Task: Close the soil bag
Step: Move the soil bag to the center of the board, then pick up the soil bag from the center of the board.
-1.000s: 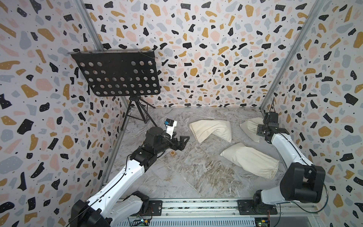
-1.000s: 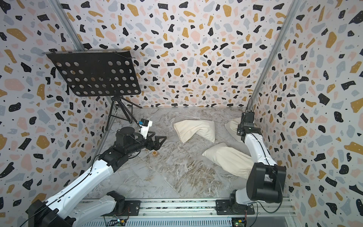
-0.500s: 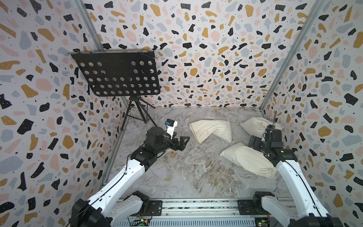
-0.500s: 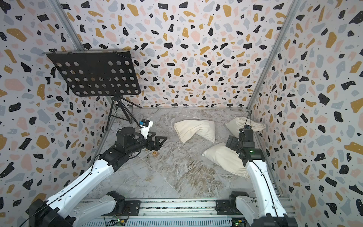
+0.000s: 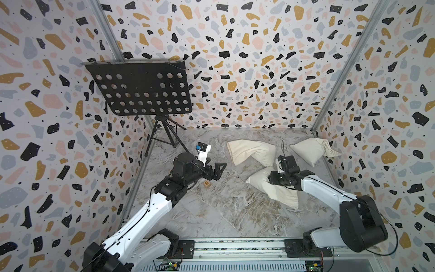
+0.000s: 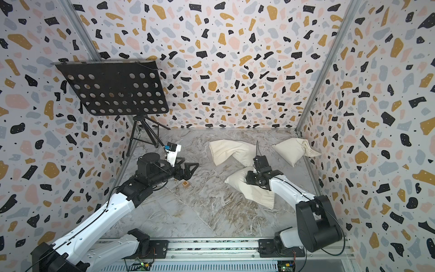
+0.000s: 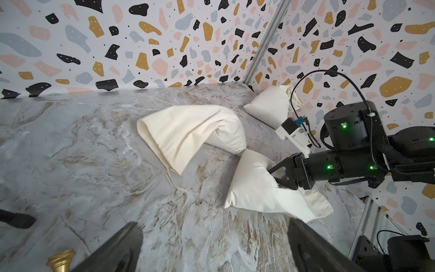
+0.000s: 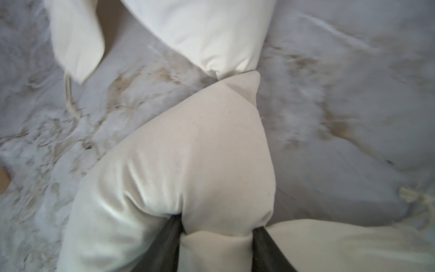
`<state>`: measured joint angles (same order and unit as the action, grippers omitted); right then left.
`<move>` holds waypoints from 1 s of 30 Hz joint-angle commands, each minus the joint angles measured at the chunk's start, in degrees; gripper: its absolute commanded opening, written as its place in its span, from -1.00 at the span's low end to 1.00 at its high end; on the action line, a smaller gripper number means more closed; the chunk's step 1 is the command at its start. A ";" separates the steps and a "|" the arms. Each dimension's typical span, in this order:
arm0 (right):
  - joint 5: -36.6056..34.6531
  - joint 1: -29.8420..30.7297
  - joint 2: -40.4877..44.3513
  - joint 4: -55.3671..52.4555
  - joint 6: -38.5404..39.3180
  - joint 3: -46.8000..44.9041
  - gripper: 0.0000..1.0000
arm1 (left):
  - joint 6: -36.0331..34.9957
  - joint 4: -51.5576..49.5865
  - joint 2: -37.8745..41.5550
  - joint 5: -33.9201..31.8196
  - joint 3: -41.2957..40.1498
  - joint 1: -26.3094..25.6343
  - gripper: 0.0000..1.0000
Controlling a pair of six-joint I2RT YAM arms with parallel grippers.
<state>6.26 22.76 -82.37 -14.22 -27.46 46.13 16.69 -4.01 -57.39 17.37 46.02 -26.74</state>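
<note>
Obs: right end effector (image 7: 273, 175) clamped on a fold of the beige sack (image 5: 280, 197), right of centre on the bench (image 5: 211, 212). Jaws of left end effector (image 5: 217, 170) wide apart, over left-centre. The soil bag (image 5: 308, 153) lies in the back right corner, neck gathered, touched by neither.

My worktop (image 5: 211, 212) is grey-veined marble. In its far right corner lies the soil bag (image 5: 308, 153), plump, with its gathered neck toward the right edge. By the middle of the far edge lies a limp bag (image 5: 249, 150), folded over, and a thin cord (image 7: 175, 182) trails from its mouth onto the marble. A beige sack (image 5: 280, 195) lies nearer the right edge. One of its corners touches the limp bag, and its wide rim points toward the front edge. A small wooden block (image 5: 207, 184) sits left of centre. A black stand (image 5: 164, 134) plants its tripod in the far left corner.
</note>
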 commanded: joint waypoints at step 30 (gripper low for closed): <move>-12.23 -6.31 27.67 5.12 0.14 -15.66 0.98 | -37.77 -0.36 -36.06 -40.88 15.82 -35.78 1.00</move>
<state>-0.49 18.20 -58.35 -10.72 -25.98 31.70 -11.94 -5.85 -88.64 -14.70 58.17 -60.99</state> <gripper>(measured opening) 0.991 0.998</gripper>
